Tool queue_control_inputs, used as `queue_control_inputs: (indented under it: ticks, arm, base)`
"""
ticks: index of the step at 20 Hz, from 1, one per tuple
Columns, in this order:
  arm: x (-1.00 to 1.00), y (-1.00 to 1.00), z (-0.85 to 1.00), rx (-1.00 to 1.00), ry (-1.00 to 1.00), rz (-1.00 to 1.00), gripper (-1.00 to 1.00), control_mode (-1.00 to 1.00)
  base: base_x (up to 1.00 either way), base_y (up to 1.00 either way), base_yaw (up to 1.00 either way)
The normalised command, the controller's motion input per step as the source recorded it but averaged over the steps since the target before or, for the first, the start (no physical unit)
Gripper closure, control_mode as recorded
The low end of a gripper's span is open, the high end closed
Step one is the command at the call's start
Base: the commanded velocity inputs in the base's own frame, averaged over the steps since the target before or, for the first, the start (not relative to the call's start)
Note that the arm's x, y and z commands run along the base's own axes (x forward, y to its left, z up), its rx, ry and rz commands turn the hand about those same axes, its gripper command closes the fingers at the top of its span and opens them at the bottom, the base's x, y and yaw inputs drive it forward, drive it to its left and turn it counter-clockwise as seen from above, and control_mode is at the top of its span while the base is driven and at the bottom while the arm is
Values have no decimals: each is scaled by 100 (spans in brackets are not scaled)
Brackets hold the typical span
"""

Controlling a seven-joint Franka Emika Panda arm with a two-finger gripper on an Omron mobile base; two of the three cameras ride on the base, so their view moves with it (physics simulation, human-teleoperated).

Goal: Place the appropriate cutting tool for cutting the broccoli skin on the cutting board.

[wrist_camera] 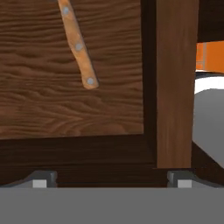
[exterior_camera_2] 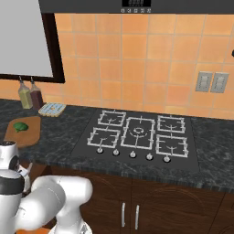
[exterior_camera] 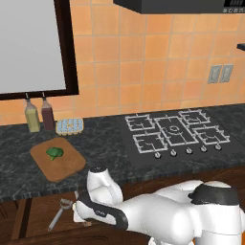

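Gripper [wrist_camera: 112,180] wide open, empty, over the drawer [wrist_camera: 70,105] — knife handle [wrist_camera: 78,46] close up, peeler [exterior_camera: 60,213] from left base.

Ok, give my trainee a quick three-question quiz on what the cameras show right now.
1. True or false: the broccoli lies on the cutting board.
2. The knife is: A) clamped in the gripper; B) lying on wood ahead of the open gripper; C) on the cutting board.
3. Fill in: behind the cutting board stand two ___ beside the egg carton.
Key: 1 true; 2 B; 3 bottles.
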Motion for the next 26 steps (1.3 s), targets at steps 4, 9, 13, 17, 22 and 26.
queue_control_inputs:
  ticks: [4,9,13,17,22,26]
  arm:
    - [-47,26,-31,-1,6,0,-100,-100]
    - [-71,21,-23,0,1,0,-100,-100]
    - [-83,14,-22,0,0,0,-100,-100]
    - [-72,6,-6,0,5,0,-100,-100]
    - [-38,2,0,0,15,0,-100,-100]
    - [50,0,5,0,12,3,-100,-100]
  base:
    - [0,0,0]
    - [0,0,0]
    - [0,0,0]
    - [0,0,0]
    - [0,0,0]
    - [0,0,0]
